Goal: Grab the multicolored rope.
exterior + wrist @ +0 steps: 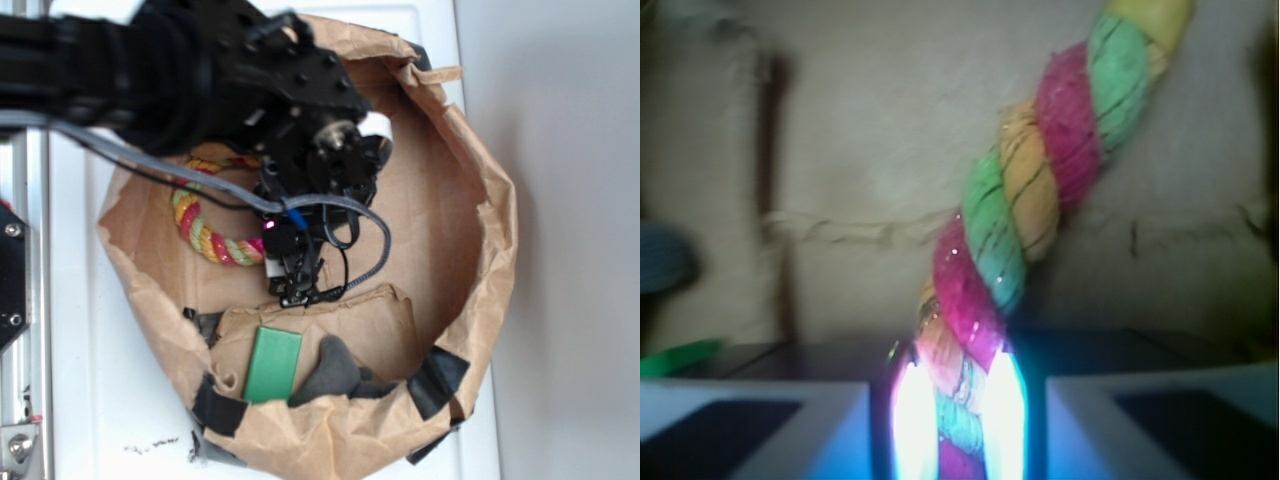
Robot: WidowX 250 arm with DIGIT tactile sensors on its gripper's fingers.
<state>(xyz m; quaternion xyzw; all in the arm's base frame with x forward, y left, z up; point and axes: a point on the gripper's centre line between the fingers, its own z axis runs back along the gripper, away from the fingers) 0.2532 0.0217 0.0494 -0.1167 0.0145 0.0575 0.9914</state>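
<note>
White bench (260, 30) w/ brown paper bag (480, 200); end effector (958, 420) clenched on multicolored rope (1040, 190) (runs toward 1 o'clock); green block (272, 365) at 6.

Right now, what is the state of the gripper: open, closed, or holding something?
Gripper: closed on the multicolored rope; in the wrist view the rope sits between the jaws.
</note>
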